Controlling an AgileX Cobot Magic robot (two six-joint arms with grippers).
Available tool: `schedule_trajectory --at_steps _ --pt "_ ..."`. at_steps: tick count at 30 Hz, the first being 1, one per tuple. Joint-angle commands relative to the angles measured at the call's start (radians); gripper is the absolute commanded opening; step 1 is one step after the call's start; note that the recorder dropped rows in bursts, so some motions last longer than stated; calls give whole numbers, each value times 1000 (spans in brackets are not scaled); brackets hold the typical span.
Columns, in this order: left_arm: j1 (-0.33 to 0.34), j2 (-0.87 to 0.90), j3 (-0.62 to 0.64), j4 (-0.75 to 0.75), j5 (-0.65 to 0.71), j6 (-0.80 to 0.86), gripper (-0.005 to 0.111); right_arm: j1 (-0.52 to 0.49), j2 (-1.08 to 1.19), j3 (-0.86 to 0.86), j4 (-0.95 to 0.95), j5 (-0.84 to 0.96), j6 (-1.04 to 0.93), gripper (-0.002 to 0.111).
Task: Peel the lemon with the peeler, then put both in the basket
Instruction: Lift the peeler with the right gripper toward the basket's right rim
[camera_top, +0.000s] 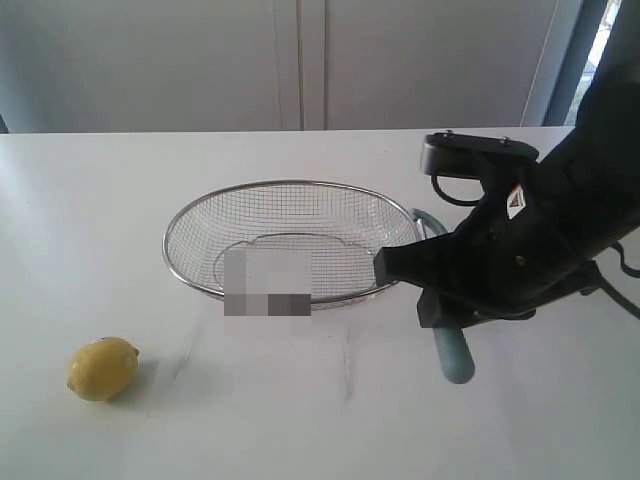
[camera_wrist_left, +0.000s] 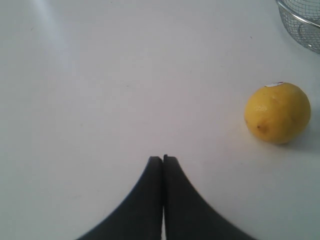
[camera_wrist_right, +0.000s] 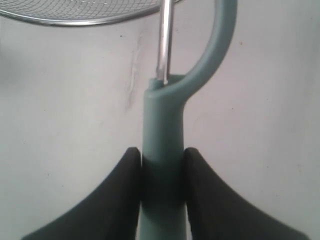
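Note:
The yellow lemon (camera_top: 102, 368) lies on the white table at the front left, apart from everything; the left wrist view shows the lemon (camera_wrist_left: 277, 113) off to one side of my left gripper (camera_wrist_left: 163, 159), which is shut and empty. My right gripper (camera_wrist_right: 161, 157) is shut on the teal handle of the peeler (camera_wrist_right: 163, 145), and its metal blade (camera_wrist_right: 164, 45) points toward the basket (camera_wrist_right: 75, 21). In the exterior view the peeler's handle end (camera_top: 453, 362) sticks out below the right arm, just right of the wire mesh basket (camera_top: 178, 228).
A blurred patch (camera_top: 268, 283) covers the basket's front wall. A pale wall with cabinet panels (camera_top: 300, 60) runs behind the table's far edge. The black right arm (camera_top: 540, 240) hangs over the table's right side.

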Motion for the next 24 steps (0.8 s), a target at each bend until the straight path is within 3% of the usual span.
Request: schedule_trajectory --at_steps 1,12,24 --pt "1 -4 7 -3 3 0 0 -1 8 -6 29 -18 -59 0" --pt "1 -4 7 -3 3 0 0 -1 12 -6 107 -20 -136 0" --pt "1 -4 7 -3 3 0 0 -96 12 -51 109 39 -191 0"
